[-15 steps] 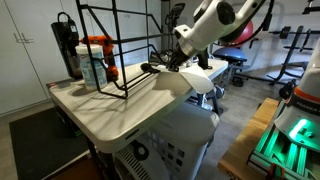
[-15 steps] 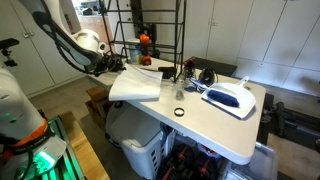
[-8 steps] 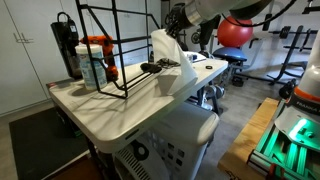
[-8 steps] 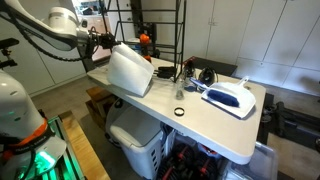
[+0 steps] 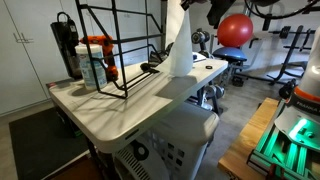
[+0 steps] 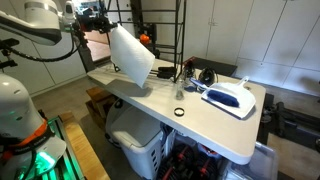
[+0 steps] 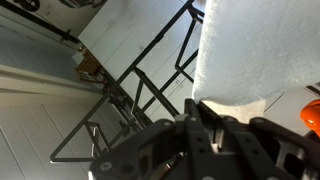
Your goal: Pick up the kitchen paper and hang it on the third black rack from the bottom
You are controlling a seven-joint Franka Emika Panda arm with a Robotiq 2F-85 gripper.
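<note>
Kitchen paper lifted higher, dangling from clamped hand.

No text, label, brand or number can be read on anything in these views except "FRANKA" on the robot's base.

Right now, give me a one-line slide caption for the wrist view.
Shut gripper holds the limp white kitchen paper sheet beside the black wire rack frame.
</note>
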